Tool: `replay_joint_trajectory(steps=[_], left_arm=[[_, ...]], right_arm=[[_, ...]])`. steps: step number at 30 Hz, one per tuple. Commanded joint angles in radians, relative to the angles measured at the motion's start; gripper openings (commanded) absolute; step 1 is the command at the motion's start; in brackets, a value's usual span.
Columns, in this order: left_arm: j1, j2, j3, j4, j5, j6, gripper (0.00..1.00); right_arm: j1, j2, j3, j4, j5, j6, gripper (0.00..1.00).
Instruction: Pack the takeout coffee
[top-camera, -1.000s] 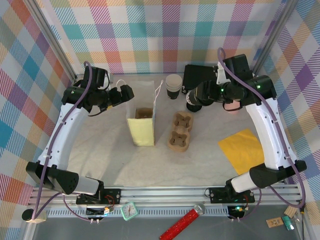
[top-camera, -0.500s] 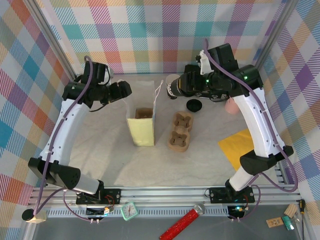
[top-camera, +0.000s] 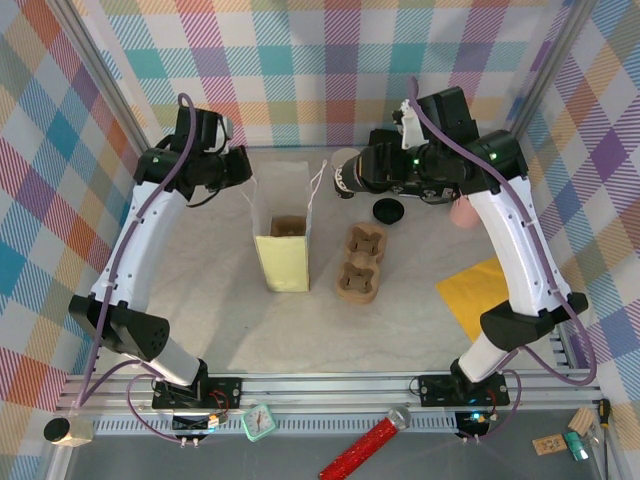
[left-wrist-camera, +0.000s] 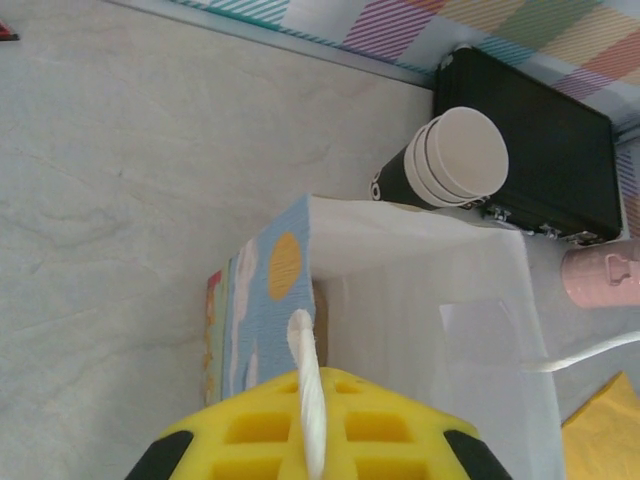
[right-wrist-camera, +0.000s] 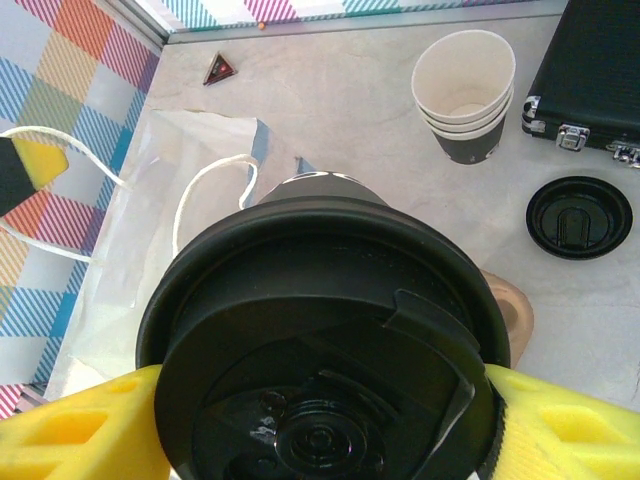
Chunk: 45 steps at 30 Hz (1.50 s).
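Holding the takeout coffee (right-wrist-camera: 320, 350) clear of the surface (top-camera: 220, 300) in the right tool (right-wrist-camera: 322, 425), clamping the cup from both sides, with a yellow finger showing at 3 and at 9 o'clock of its round black lid in the right wrist view. Hovering it at about 1 o'clock from the open paper bag (top-camera: 283, 262), toward the far middle of the surface in the top view, just beside a stack of lidless pale-rimmed cups (right-wrist-camera: 465, 95). Looking down past the coffee at that stack at 1 o'clock, at a loose black lid (right-wrist-camera: 578, 217) lying flat at 3 o'clock, and at a black case (right-wrist-camera: 600, 70) at 2 o'clock behind both. Pinching one white cord handle (left-wrist-camera: 305, 400) of the bag in the left tool (left-wrist-camera: 310, 442), pressed together on the cord at the bag's 11 o'clock side in the top view. Leaving the bag standing upright and open, its yellow face turned to 6 o'clock and its second handle (top-camera: 318, 185) arching free at its 1 o'clock side. Lying at 3 o'clock from the bag, just beside it, a brown cardboard cup carrier (top-camera: 361, 262); well apart at 4 o'clock, a yellow napkin (top-camera: 490, 298); beside the case, a pink container (left-wrist-camera: 600, 275).
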Motion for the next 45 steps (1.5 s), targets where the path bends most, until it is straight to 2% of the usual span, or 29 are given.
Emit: replay_joint_trajectory(steps=[1, 7, 17, 31, 36, 45], left_arm=[[-0.038, -0.036, 0.015, 0.05, 0.018, -0.015, 0.01], [-0.082, -0.033, 0.029, 0.068, 0.027, -0.037, 0.0], [-0.131, -0.03, 0.023, 0.095, 0.033, -0.074, 0.0], [-0.17, -0.021, 0.034, 0.13, 0.041, -0.103, 0.0], [-0.176, -0.021, 0.03, 0.13, 0.04, -0.101, 0.0], [-0.176, -0.016, 0.023, 0.117, 0.032, -0.088, 0.0]], right_arm=[[0.006, -0.046, 0.005, 0.038, -0.003, 0.012, 0.68], [0.006, -0.067, 0.006, 0.06, 0.0, 0.01, 0.68], [0.015, -0.06, 0.005, 0.119, -0.062, 0.045, 0.67], [0.111, 0.023, 0.006, 0.167, -0.106, 0.09, 0.67], [0.124, 0.026, 0.009, 0.17, -0.091, 0.092, 0.67], [0.124, -0.034, 0.034, 0.154, 0.016, 0.046, 0.66]])
